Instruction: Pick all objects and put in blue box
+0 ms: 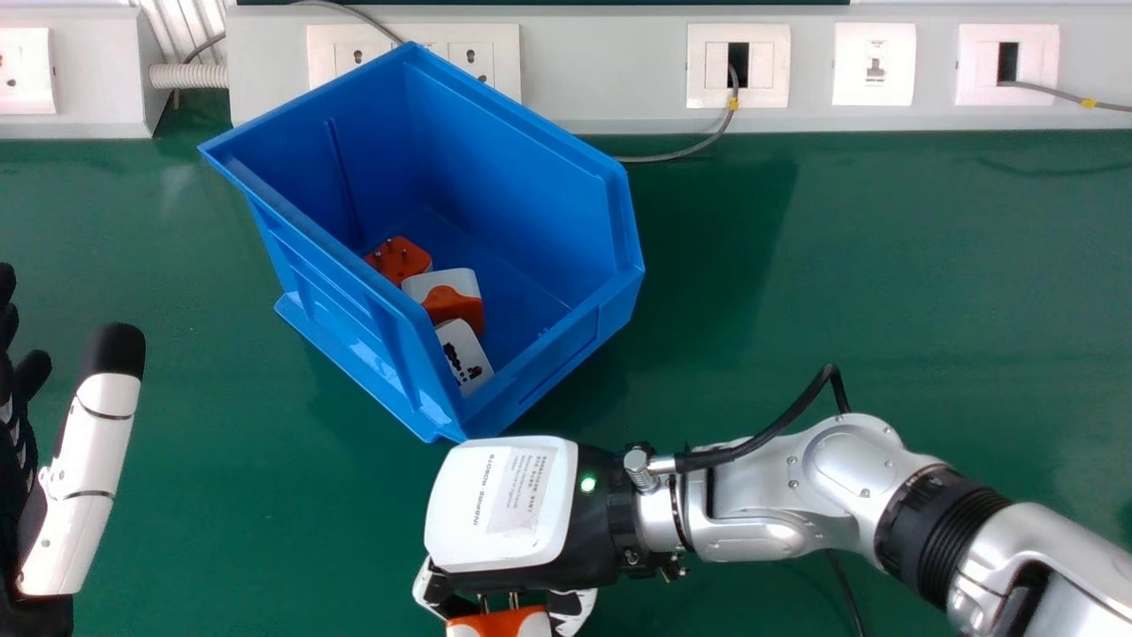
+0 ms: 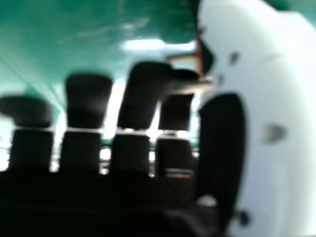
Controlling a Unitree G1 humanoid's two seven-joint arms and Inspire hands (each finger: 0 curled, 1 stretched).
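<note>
At the green table's (image 1: 849, 283) near side, the adapter (image 1: 498, 625) is pinched by the right hand (image 1: 500, 509) and is best raised above the box's (image 1: 522, 177) rim before release, the left hand (image 1: 87, 469) relaxed at left.

The silver forearm (image 1: 858, 464) bears a looping black cable (image 1: 785, 426).

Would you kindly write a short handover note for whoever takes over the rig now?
Right hand: pinching a white-and-orange plastic plug adapter, pins up, at the head view's bottom edge.
Left hand: open, at the left edge.
Done: three adapters, one orange, one white-and-orange, one white, lie inside the blue plastic box.
Left to do: box the held adapter, then check for others.
</note>
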